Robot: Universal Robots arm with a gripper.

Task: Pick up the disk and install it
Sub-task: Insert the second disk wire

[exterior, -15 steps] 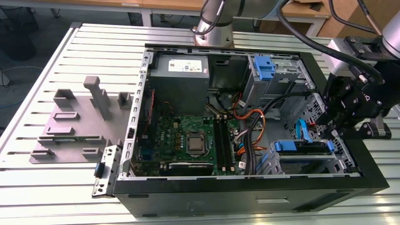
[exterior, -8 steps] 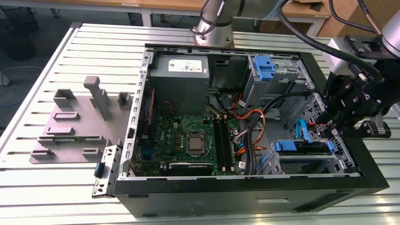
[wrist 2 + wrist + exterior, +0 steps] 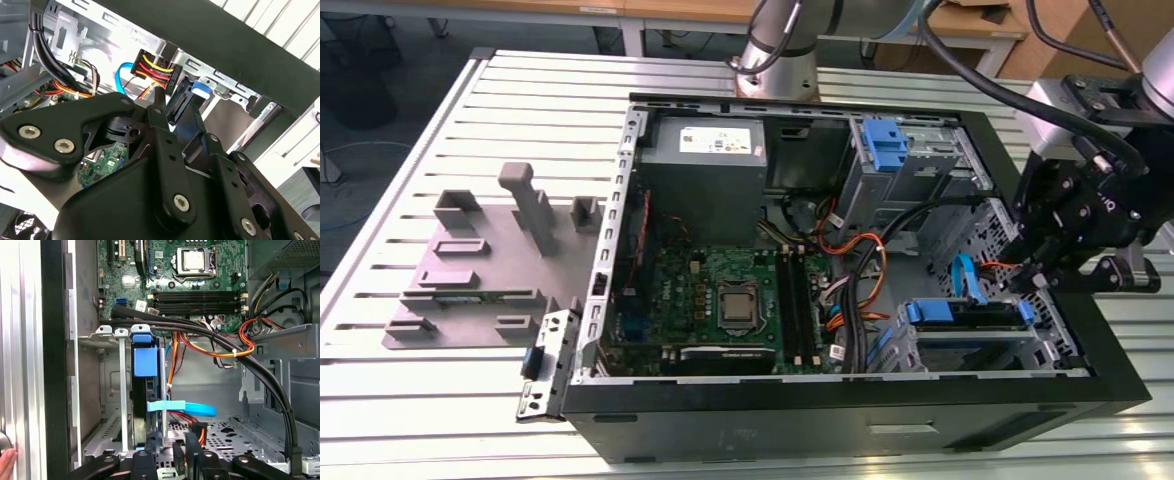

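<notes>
Black PC case (image 3: 854,430), side panel off, lies flat on the slatted metal worktop (image 3: 400,400). The disk (image 3: 967,314) sits in the drive cage (image 3: 974,352) at the case's near corner on the exterior view's right. It stands on edge between the cage's metal walls, with blue rails on it.

In the first wrist view the disk (image 3: 141,410) shows edge-on and dark, with its blue rail tab above. A light-blue data cable (image 3: 182,408) crosses just in front of it. A black cable bundle (image 3: 210,335) runs over the top of the cage.

The gripper (image 3: 1041,275) hangs at the case wall on the exterior view's right, just beside the cage and close to the disk. In the first wrist view the gripper (image 3: 185,452) is low inside the case, next to the disk. In the second wrist view the gripper (image 3: 177,114) points toward a power connector (image 3: 152,67) with yellow, red and black wires. Cannot tell whether the jaws are apart, together or clamped on anything.

The motherboard (image 3: 720,300) fills the middle of the case. A grey power supply (image 3: 707,140) is at the far side. A bare blue bracket (image 3: 887,150) sits in the far cage.

A grey fixture (image 3: 494,260) stands on the worktop at the exterior view's left, apart from the case. A person's fingertip (image 3: 6,462) shows beside the case's outer wall.
</notes>
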